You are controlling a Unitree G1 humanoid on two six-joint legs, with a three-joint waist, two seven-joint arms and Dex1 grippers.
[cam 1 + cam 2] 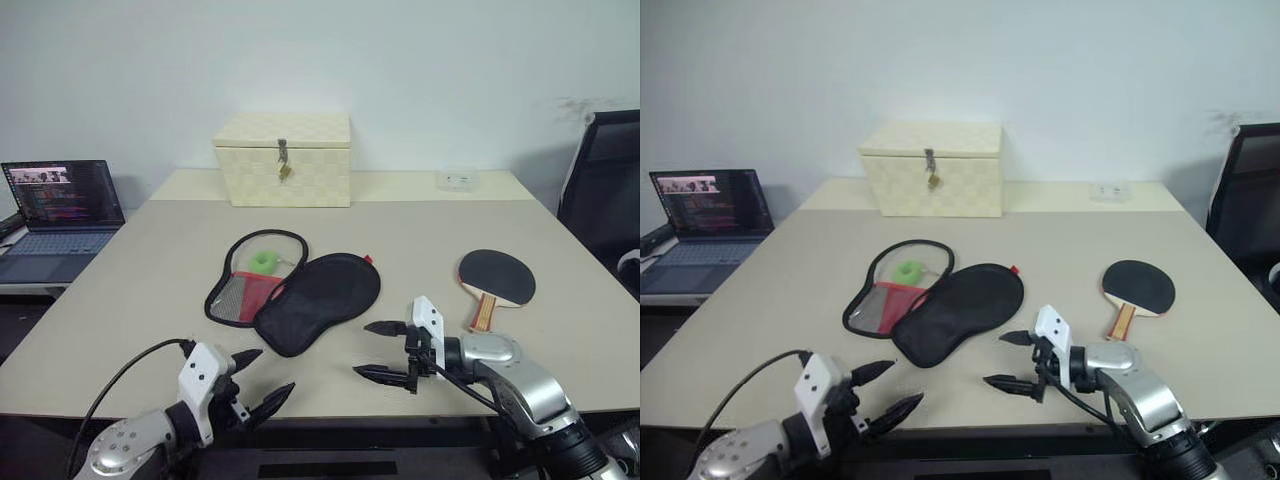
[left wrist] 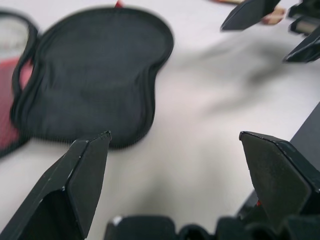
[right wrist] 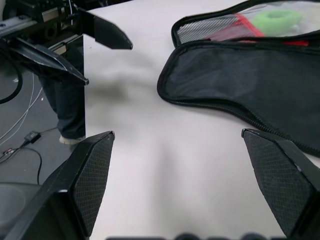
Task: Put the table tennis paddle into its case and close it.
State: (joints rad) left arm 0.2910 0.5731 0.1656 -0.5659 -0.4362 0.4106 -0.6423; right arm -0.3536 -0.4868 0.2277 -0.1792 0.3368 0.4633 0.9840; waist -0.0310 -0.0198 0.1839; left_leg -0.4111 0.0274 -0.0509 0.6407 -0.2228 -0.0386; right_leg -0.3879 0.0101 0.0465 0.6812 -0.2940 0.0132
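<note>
A cream woven box (image 1: 283, 159) with a metal latch (image 1: 283, 158) on its front stands closed at the far middle of the beige counter (image 1: 150, 290), close to the white wall (image 1: 400, 60). Right of the box, near the counter's far edge, lies a small white flat object (image 1: 457, 180), too small to make out. Left of the box, off the counter's side on a lower surface, an open laptop (image 1: 55, 215) shows a lit screen. Right of the box, beyond the counter's edge, stands a black chair (image 1: 608, 190).
</note>
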